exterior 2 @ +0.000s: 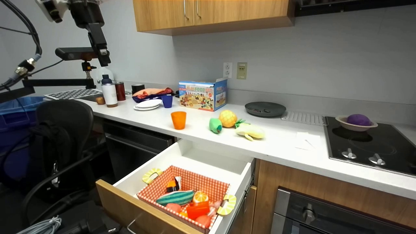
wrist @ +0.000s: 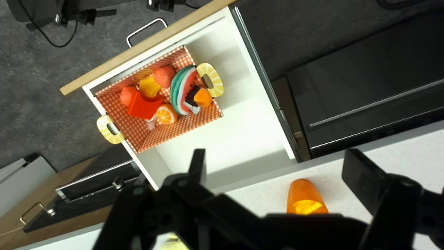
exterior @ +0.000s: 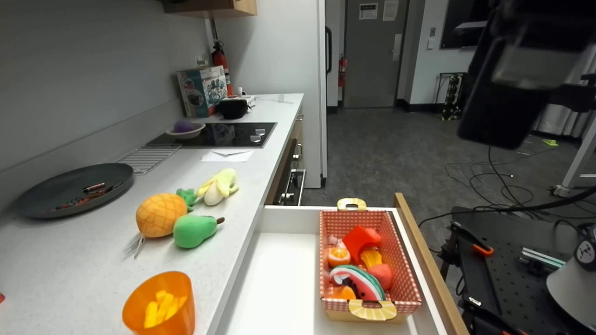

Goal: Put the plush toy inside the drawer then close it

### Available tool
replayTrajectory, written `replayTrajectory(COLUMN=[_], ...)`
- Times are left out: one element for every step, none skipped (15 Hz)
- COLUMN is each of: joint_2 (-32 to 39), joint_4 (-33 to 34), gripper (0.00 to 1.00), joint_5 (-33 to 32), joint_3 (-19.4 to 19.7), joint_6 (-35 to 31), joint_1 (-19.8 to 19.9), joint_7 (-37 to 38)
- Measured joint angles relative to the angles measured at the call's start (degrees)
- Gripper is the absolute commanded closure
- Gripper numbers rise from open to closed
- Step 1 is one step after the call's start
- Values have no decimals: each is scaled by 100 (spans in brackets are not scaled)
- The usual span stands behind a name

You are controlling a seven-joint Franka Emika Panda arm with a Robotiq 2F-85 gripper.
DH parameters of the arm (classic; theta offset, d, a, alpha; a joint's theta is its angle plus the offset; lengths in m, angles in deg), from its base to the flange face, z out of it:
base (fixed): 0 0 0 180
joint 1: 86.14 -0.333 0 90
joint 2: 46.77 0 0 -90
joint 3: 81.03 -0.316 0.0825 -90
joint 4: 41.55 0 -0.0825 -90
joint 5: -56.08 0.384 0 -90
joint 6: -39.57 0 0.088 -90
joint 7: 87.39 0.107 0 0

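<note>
The roundish orange plush toy [exterior: 160, 215] lies on the white counter behind the drawer, also seen in an exterior view [exterior 2: 227, 118]. It touches or nearly touches the green plush toy. In the wrist view it is out of sight. The drawer [exterior: 284, 279] is pulled out, as also seen in an exterior view [exterior 2: 211, 156] and in the wrist view [wrist: 249, 128]. A red-checked box [wrist: 180, 130] of play food sits inside it at the front. My gripper [wrist: 275, 156] is open and empty, high above the counter and drawer. It also hangs raised in an exterior view [exterior 2: 104, 61].
A green plush toy [exterior: 195, 230] and a pale yellow plush toy [exterior: 220, 186] lie beside the orange one. An orange cup [exterior: 160, 302] with yellow pieces stands near the counter edge. A dark pan [exterior: 77, 190], a wire rack [exterior: 149, 157] and a cooktop [exterior 2: 373, 143] are farther along.
</note>
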Motion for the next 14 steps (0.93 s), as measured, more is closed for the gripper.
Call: replayTrajectory(joint_2=[29, 47, 57, 59, 60, 60, 62, 69, 87, 111, 141, 180, 238, 315], joint_4=[15, 26, 35, 39, 42, 43, 44, 38, 30, 15, -15, -59, -105, -144], gripper=[0, 0, 0, 0, 0, 0, 0, 0, 0, 0, 0, 0, 0, 0], joint_5=[-3, -4, -4, -4, -4, -4, -4, -12, -36, -77, -100, -116, -144, -166], joint_3=[22, 29, 28, 28, 28, 27, 28, 55, 108, 192, 331, 508, 719, 947], joint_6=[0, 0, 0, 1, 1, 1, 1, 2, 2, 0, -24, -92, -197, -350], joint_1=[1, 2, 2, 2, 2, 2, 2, -23, -58, -81, -92, -95, -93, -91], joint_7=[0, 0, 0, 0, 0, 0, 0, -7, -20, -61, -160, -321, -519, -778])
